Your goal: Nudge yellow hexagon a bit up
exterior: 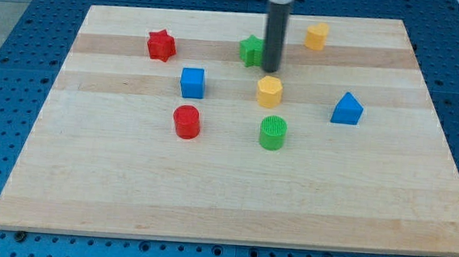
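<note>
The yellow hexagon [269, 91] sits near the board's middle, a little toward the view's top. My tip [270, 70] stands just above it in the view, with a small gap between them. The dark rod rises from there to the view's top edge. The green star [252, 49] is right beside the rod on its left and partly hidden by it.
A second yellow block [317, 36] lies at the top right. A red star [161, 45] is at the top left, with a blue cube [192, 82] and a red cylinder [186, 121] below it. A green cylinder [272, 132] lies under the hexagon. A blue triangular block [347, 108] is at right on the wooden board [233, 193].
</note>
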Available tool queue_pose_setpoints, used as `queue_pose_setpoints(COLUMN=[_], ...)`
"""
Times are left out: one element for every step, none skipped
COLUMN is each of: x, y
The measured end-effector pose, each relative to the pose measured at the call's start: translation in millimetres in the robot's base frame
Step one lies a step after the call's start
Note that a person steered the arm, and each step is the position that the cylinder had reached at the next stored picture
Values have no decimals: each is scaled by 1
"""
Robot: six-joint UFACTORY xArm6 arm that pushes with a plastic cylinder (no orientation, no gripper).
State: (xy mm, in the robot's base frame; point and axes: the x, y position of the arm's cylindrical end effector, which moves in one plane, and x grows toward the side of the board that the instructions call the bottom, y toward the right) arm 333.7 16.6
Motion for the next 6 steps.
queue_pose_setpoints(x=[18,58,93,84,65,72], y=[-42,-50,-38,-4,9,13])
